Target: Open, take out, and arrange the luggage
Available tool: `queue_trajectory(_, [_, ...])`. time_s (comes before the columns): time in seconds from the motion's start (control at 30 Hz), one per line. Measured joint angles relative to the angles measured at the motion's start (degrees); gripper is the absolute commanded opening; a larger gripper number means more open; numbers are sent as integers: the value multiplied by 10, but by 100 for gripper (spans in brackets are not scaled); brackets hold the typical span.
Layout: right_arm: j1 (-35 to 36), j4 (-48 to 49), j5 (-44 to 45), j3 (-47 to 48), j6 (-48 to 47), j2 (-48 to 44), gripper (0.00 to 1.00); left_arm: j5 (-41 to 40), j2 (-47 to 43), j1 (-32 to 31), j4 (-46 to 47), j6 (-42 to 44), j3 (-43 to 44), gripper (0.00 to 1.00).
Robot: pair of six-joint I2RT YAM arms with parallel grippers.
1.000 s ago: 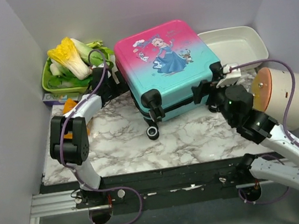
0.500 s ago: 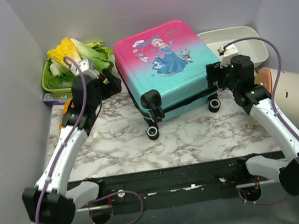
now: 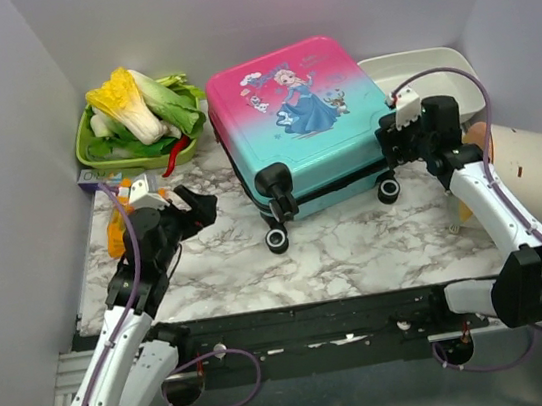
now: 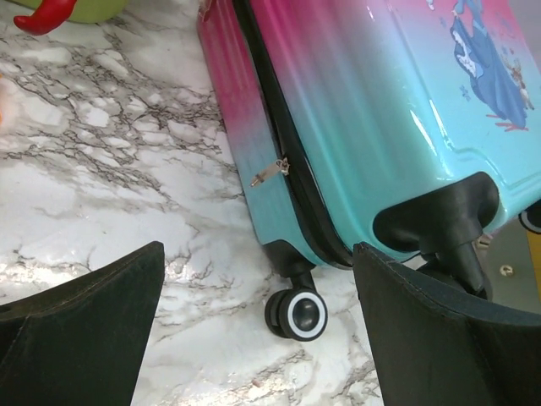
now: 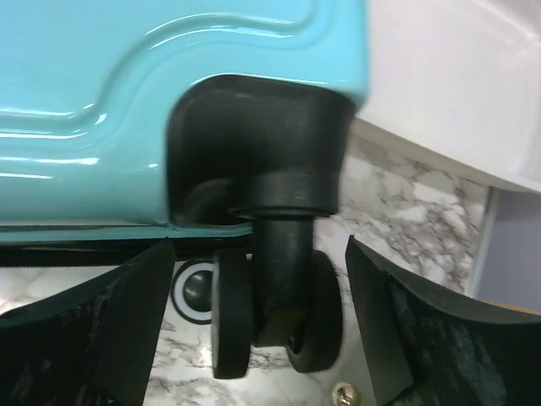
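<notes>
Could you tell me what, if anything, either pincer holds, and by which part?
Nothing: left pincer open, clear; right pincer open around a wheel of the luggage.

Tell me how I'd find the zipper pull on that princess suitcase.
On the marble table lies the pink-to-teal luggage, princess picture up. Follow the black zipper trim down its left side toward the near wheel. The zipper pull is the small silvery tab sticking out from that dark seam, unlike the black wheels.

Luggage point(image 3: 304, 117) shut, lying flat, princess print up, pink-to-teal shell.
</notes>
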Motion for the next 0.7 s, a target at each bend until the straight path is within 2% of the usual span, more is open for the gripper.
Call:
queue_trajectory(0.07, [-2,-8,-33,0,2,12,75,-1,-8,0,-2,-13,-1,99])
queue_trajectory(0.13, [-4,-16,-63,-1,8,16,54,-2,-16,0,-1,-24,-1,99])
queue_trajectory(0.2, [-10,-17,-83,-3,14,15,22,-3,-22,0,0,-34,-1,99])
queue_trajectory(0.3, [-19,-16,-103,-10,44,5,1,-7,-24,0,3,-47,-1,99])
queue_trajectory(0.5, [3,-3,-146,-63,111,-60,1,-32,-29,0,9,-62,-1,99])
queue_trajectory(0.7, [133,11,-92,-121,215,-146,1,-55,-21,0,8,-74,-1,99])
